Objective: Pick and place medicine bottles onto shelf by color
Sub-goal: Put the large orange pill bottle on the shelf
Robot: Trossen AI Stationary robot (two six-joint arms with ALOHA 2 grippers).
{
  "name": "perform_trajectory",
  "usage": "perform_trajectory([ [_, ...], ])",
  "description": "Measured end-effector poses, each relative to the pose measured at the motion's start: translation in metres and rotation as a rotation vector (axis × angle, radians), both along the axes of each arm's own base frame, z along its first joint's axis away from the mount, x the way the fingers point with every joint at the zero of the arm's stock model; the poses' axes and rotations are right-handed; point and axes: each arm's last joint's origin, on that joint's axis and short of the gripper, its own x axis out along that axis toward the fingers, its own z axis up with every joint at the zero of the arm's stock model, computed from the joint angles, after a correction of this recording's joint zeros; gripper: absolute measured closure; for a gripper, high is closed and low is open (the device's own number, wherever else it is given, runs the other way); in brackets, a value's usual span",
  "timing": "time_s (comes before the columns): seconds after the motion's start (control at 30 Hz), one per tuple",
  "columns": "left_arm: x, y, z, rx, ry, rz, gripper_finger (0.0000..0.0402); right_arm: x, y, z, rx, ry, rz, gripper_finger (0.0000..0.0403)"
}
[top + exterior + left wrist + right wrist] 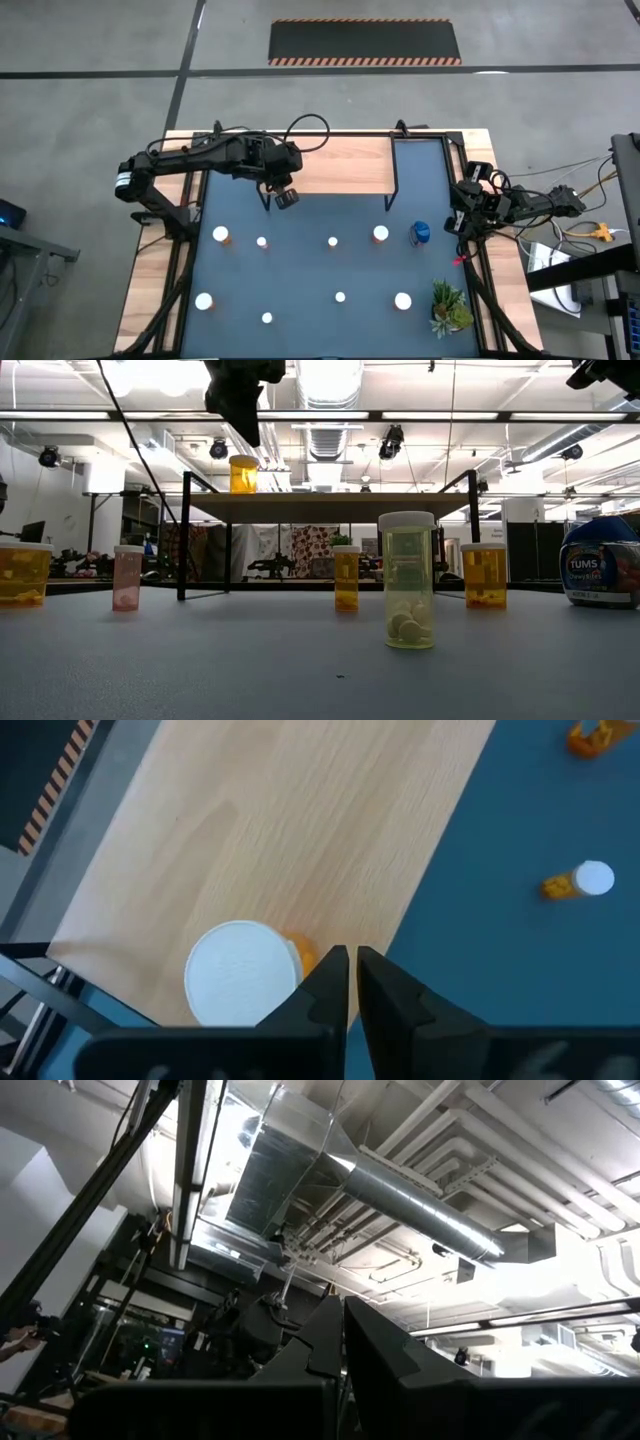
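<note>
Medicine bottles stand spread over the dark blue mat (330, 290) on the bench, and one orange, white-capped bottle (243, 474) already stands on the shelf (345, 165) near its left end. From the left wrist view that bottle's white cap (243, 973) sits close to the board's corner, just beside the left hand (352, 982), whose two dark fingers (330, 982) are pressed nearly together with only a thin slit between them and nothing in their grip. Seen from above, the left hand (287, 197) hangs at the shelf's front left corner, above the bottle. On the mat the high view shows a row of four white caps between the shelf and the front, with the blue bottle (421, 234) at the right end of that row, and a second row of four nearer the front edge. From bench height a pale bottle (407, 580) with tablets in it stands nearest, orange ones behind it. A small green plant (449, 308) sits at the mat's front right corner. The right hand (462, 222) waits at the bench's right edge, fingers closed and empty, its camera aimed up at ceiling ducts.
</note>
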Motion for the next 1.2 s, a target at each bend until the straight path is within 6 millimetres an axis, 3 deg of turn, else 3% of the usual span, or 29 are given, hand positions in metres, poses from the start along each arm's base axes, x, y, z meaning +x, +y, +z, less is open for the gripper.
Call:
perform_trajectory([
  [0.67,-0.002,0.005,-0.017,0.152,0.081,0.073,0.0393,0.000,0.000,0.000,0.002,0.000,0.002,0.0394],
  [1.2,-0.018,-0.001,0.000,0.102,0.023,0.014,0.0393,0.000,0.000,0.000,0.001,0.003,-0.002,0.0394],
])
